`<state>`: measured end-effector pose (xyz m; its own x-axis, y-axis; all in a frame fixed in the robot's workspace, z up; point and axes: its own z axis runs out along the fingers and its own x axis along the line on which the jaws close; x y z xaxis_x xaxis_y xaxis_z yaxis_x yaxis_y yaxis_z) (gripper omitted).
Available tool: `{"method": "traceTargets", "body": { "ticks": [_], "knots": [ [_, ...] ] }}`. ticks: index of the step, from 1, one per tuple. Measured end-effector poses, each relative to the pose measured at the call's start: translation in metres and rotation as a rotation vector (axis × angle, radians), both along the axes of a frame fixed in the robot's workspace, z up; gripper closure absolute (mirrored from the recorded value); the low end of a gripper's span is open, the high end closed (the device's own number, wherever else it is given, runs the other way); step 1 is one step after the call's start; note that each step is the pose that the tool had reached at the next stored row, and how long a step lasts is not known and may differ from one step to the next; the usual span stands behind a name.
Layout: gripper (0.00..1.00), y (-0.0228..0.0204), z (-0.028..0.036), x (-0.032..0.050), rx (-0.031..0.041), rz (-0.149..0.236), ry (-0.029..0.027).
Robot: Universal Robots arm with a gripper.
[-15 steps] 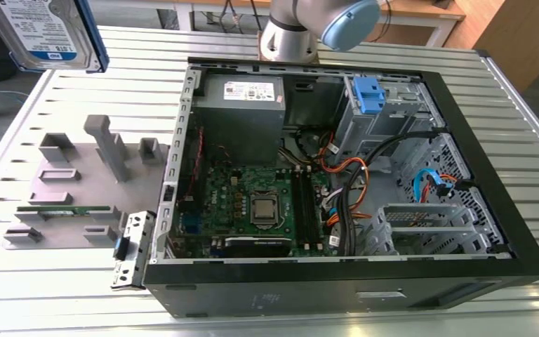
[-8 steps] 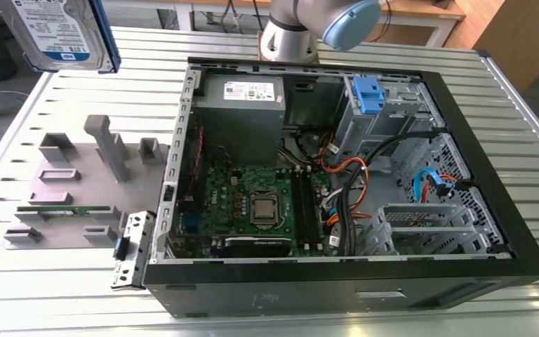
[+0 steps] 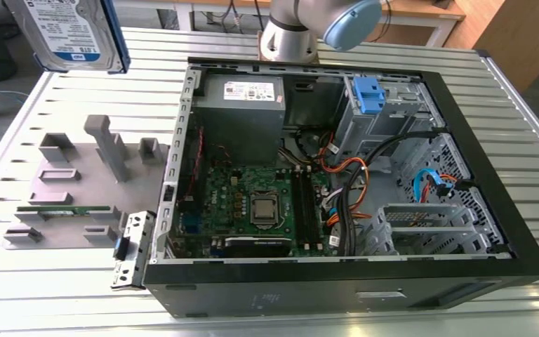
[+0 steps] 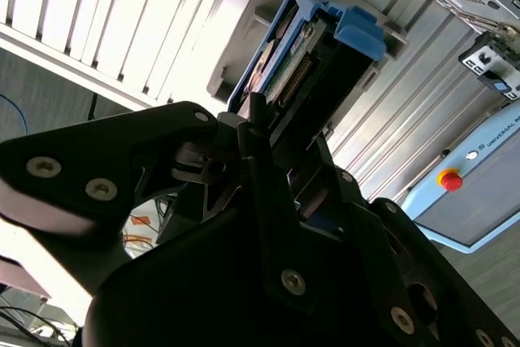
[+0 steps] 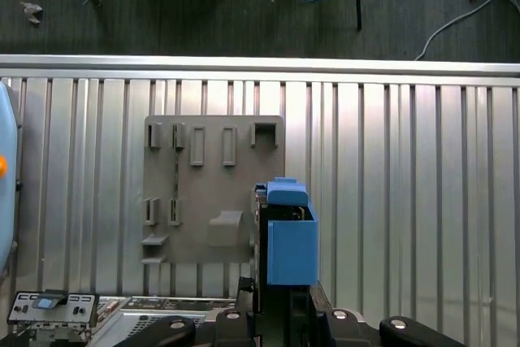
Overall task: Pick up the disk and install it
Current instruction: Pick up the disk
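Above the ribbed metal bench point(image 3: 524, 105), the silver-metal, blue-railed disk point(image 3: 68, 31), judged rigid, weighty and shock-sensitive, is clamped across its faces by the black gripper point(image 4: 288, 129).

disk point(image 3: 68, 31): silvery metal body, glossy printed label, smooth blue plastic rails. table point(image 3: 64, 309): ribbed bare metal, satin sheen. holder plate point(image 3: 73, 175): matt grey plastic. computer case point(image 3: 344, 291): matt black outside, dull perforated sheet metal inside.
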<state>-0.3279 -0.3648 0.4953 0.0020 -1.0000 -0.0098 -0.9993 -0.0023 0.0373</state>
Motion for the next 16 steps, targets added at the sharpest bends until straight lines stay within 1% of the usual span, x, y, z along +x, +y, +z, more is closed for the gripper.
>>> {"method": "traceTargets", "body": {
  "ticks": [16],
  "knots": [
    [0.65, 0.0, 0.0, 0.0264, 0.0, 0.0, 0.0]
  ]
}}
